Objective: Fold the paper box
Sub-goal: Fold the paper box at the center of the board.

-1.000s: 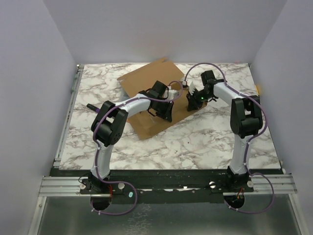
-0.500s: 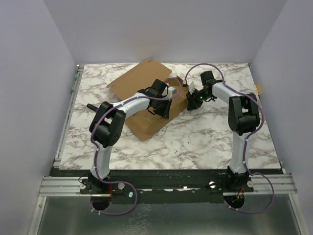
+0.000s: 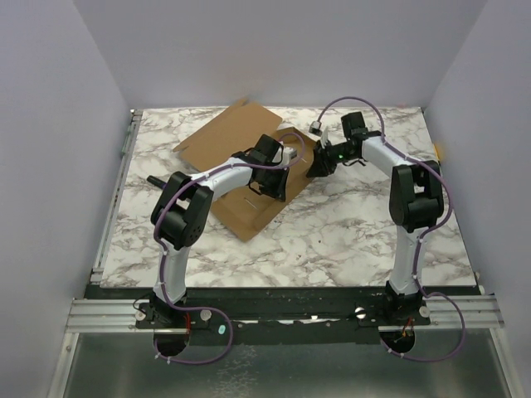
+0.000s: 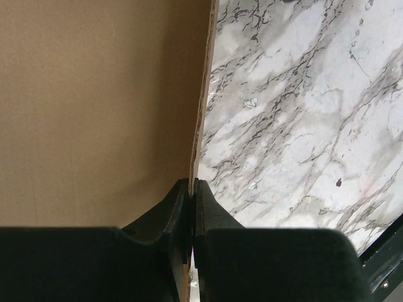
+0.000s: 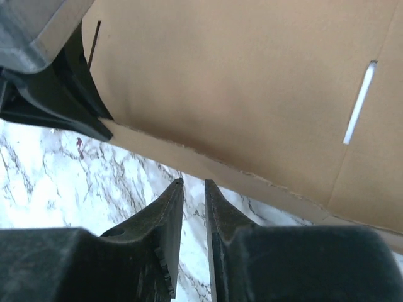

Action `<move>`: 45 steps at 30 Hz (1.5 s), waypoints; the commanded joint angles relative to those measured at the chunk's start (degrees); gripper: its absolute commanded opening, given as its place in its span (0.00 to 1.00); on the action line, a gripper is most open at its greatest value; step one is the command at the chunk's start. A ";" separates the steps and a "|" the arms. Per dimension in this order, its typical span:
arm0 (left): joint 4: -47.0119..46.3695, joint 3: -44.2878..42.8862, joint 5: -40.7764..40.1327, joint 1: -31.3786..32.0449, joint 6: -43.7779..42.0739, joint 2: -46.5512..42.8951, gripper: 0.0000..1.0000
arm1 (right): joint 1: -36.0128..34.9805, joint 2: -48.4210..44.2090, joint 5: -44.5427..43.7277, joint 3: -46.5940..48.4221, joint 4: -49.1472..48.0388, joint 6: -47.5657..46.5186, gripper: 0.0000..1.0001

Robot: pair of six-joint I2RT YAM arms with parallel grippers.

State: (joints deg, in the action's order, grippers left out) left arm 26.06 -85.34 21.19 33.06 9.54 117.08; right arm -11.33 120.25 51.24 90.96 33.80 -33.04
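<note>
Pinching edge of plain brown cardboard die-cut sheet (image 4: 94, 94) between left fingers (image 4: 176, 207); holding right fingers (image 5: 165, 214) narrowly apart, empty, beside it.

The paper box (image 3: 220, 145) swings round, its far corner sliding away from the right gripper (image 5: 192, 182); that gripper turns and follows towards the cardboard edge.

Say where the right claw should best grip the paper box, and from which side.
Probably the thin free edge of the paper box just ahead of the right claw, approached edge-on from the marble side, one finger per face. The left claw pinches an edge likewise.
</note>
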 commanded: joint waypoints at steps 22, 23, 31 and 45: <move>-0.67 1.40 -6.78 -0.54 4.08 -2.83 0.34 | -2.27 10.36 -8.33 3.81 -10.62 11.74 0.29; -0.73 1.49 -6.97 -0.54 4.09 -2.96 0.34 | -2.29 10.44 -8.04 4.13 -10.27 11.64 0.29; -4.62 5.24 -1.60 -2.55 6.91 -4.31 0.00 | 1.10 1.47 3.67 -2.50 -12.93 17.59 0.42; -33.01 17.64 15.23 -3.09 28.96 -14.88 0.00 | 9.71 -11.50 17.54 -37.46 -70.72 71.49 1.00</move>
State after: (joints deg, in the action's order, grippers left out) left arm 5.52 -70.37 30.48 29.74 29.61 106.30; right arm -0.62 108.12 64.95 57.58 -14.81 18.48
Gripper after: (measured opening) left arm 0.039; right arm 0.981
